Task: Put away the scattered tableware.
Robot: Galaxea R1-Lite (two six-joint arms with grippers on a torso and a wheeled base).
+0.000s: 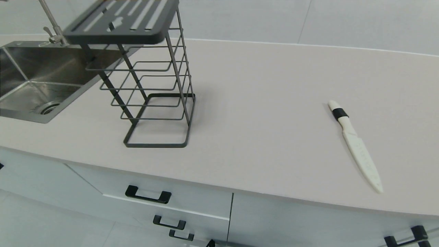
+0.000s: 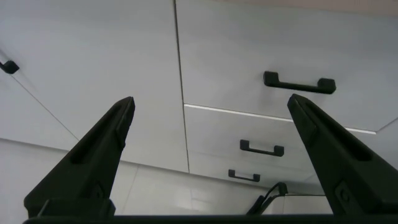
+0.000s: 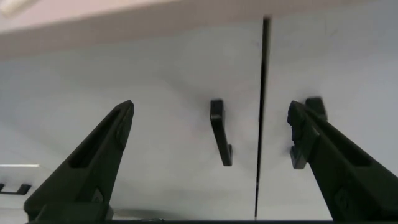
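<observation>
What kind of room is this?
Most likely a kitchen: a steel sink sits in the countertop, a black wire rack stands beside it, and a white knife lies farther right.

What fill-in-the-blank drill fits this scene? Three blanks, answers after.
1. The white knife lies flat on the ____, apart from the rack.
2. The black wire rack stands between the knife and the ____.
3. The left gripper and the right gripper are both ____, holding nothing.
Missing words: countertop; sink; open.
</observation>
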